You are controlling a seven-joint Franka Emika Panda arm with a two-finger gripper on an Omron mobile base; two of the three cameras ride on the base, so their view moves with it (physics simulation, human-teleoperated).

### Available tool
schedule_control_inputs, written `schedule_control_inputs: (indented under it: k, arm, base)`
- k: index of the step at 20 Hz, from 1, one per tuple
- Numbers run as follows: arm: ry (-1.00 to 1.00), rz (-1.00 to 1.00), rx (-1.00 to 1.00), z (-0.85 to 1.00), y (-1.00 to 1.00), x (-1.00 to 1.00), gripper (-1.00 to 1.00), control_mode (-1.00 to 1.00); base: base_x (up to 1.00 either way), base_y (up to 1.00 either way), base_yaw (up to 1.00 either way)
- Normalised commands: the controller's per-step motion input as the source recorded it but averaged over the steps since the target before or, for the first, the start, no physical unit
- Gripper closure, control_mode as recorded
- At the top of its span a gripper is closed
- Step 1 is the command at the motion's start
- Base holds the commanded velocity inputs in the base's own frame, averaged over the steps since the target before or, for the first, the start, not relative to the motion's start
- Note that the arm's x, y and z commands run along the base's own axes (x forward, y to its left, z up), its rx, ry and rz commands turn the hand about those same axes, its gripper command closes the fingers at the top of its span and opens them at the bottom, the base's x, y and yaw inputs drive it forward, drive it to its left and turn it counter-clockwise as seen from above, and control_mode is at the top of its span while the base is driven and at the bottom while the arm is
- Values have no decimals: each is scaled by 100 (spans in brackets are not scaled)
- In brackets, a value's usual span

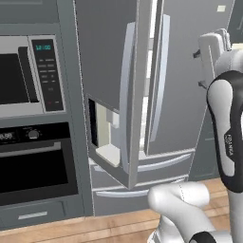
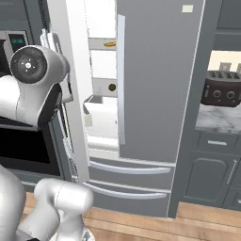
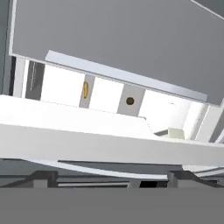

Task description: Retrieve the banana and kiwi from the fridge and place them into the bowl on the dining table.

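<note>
Nearest, in the hand view: pincer (image 3: 111,183) released, dark tips set wide apart, nothing between them, aimed at the fridge opening from outside. Well apart from both fruits.

Below, in the base views: pale wooden floor (image 1: 95,227) running up to the foot of the fridge (image 2: 160,80).

Next, the fridge's left door (image 1: 107,52) swung out toward the robot, with the water dispenser (image 1: 107,137) recessed in its face and a long pale handle down its edge. Right door (image 2: 155,70) shut. Two lower drawers (image 2: 129,175) shut, each with a curved pale handle.

Farther in, through the gap between the two doors: white interior with grey shelves. On the lower of two visible shelves in the right base view, the kiwi (image 2: 112,87), a small dark ball, also seen in the hand view (image 3: 130,101). On the shelf above it, the banana (image 2: 109,44), lying flat, yellow; in the rolled hand view (image 3: 86,90) shown standing on end, just beside the kiwi's shelf strip. Fruits on separate shelves, not touching.

Off to the sides: left of the fridge, a microwave (image 1: 23,76) over a dark wall oven (image 1: 38,161); right of it, a dark toaster (image 2: 220,89) on a marble worktop (image 2: 214,120) above grey cabinets.
</note>
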Motion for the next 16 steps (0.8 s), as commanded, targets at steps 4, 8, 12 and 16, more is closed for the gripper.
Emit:
schedule_control_inputs:
  k: [4,8,12,16]
  arm:
    - [5,0,21,-22,0,32,-100,-100]
    - [-1,1,18,-6,-12,54,-100,-100]
    - [7,14,13,-33,0,45,-100,-100]
    - [11,16,9,-35,0,47,-100,-100]
  base:
    - [0,0,0]
    - [0,0,0]
    - [0,0,0]
    - [0,0,0]
